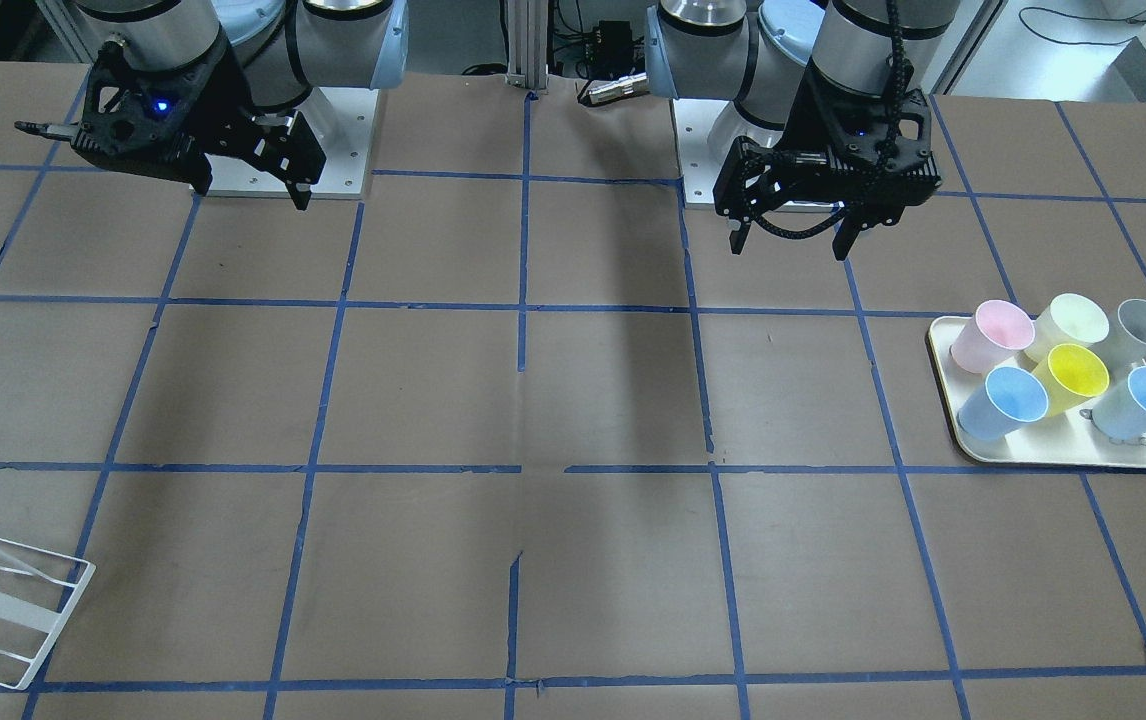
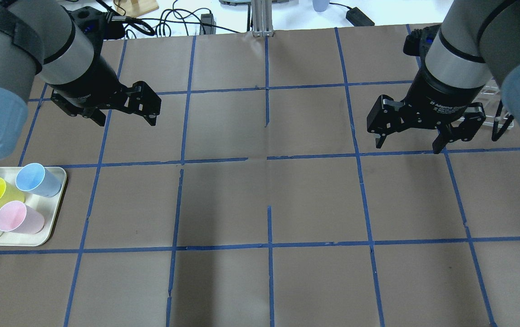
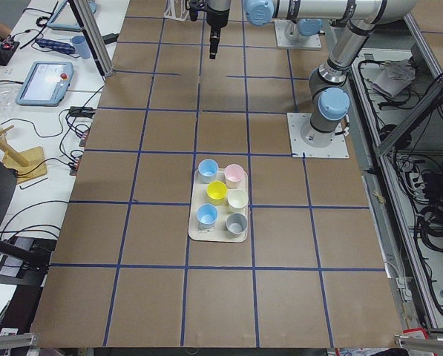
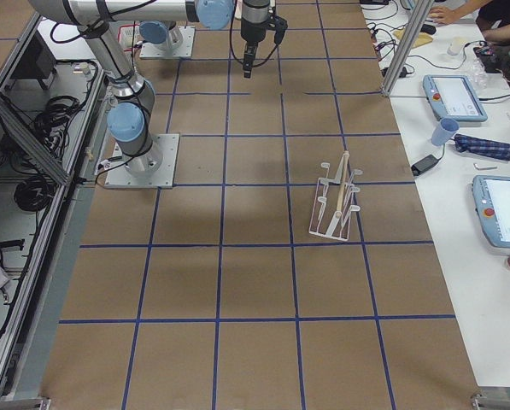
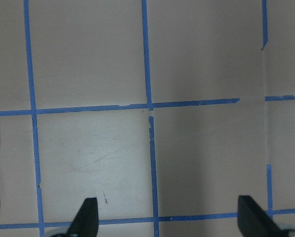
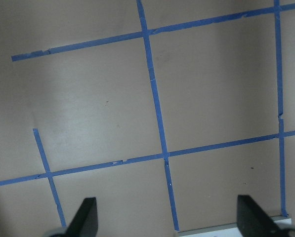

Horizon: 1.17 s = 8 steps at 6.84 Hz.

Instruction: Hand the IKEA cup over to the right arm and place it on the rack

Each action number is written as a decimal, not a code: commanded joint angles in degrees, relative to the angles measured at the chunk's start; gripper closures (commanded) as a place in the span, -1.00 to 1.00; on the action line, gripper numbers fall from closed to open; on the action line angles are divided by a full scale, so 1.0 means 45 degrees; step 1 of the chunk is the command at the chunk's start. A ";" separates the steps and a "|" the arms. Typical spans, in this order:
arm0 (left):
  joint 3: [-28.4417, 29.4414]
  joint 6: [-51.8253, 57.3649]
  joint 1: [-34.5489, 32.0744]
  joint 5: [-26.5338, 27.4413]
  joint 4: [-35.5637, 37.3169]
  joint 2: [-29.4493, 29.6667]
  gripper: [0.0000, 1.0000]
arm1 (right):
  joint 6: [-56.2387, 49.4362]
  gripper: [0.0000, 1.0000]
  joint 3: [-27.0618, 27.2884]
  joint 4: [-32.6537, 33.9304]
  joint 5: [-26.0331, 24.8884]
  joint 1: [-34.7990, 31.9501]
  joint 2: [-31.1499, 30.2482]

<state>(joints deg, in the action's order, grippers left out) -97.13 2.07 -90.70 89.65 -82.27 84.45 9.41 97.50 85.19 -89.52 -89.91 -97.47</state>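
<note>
Logging the present state: left end effector (image 1: 790,248) hangs above the tabletop (image 1: 433,380) with its fingers spread wide apart, nothing between them; right end effector (image 1: 253,195) likewise spread and empty. IKEA cup (image 1: 1003,405) stands mouth-up on a cream tray (image 1: 1063,458), well apart from the left end effector, below it and off to its outer side; a pink cup (image 1: 991,335) and a yellow cup (image 1: 1073,378) crowd just beside it. Rack (image 1: 13,600) sits well apart from the right end effector, off to that one's outer side. Judgement on handling: cup looks like light, thin-walled, smooth plastic, tapered and handleless; probably slippery, and likely to flex under a hard squeeze, though hardly fragile. Best hold seems a rim pinch, one finger inside and one outside, on the wall turned away from its neighbours; this leaves the lower body free for the right end effector at hand-over. Rack is thin white wire with slanted pegs and a round wood-coloured knob; tabletop is matt brown sheet gridded with blue tape (image 1: 523,250). A greyer-walled cup (image 1: 1138,405) with blue inside shares the tray; easy to confuse.
</note>
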 commanded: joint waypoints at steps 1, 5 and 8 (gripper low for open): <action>-0.0037 0.0067 -0.0001 0.0000 0.0002 0.0002 -1.00 | 0.0000 -1.00 -0.0084 0.0072 0.0107 0.0000 0.0000; -0.0681 0.3728 0.2042 0.0195 -0.0115 -0.0213 -1.00 | 0.0019 -1.00 -0.0163 0.0092 0.0148 0.0000 -0.0020; -0.1129 0.7920 0.5417 0.0176 -0.0605 0.0097 -1.00 | 0.0000 -1.00 -0.0085 0.0130 -0.0066 0.0039 0.0019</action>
<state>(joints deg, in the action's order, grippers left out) -101.19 29.43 -72.71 90.49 -84.74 83.95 9.48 97.01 85.65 -89.29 -89.80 -97.38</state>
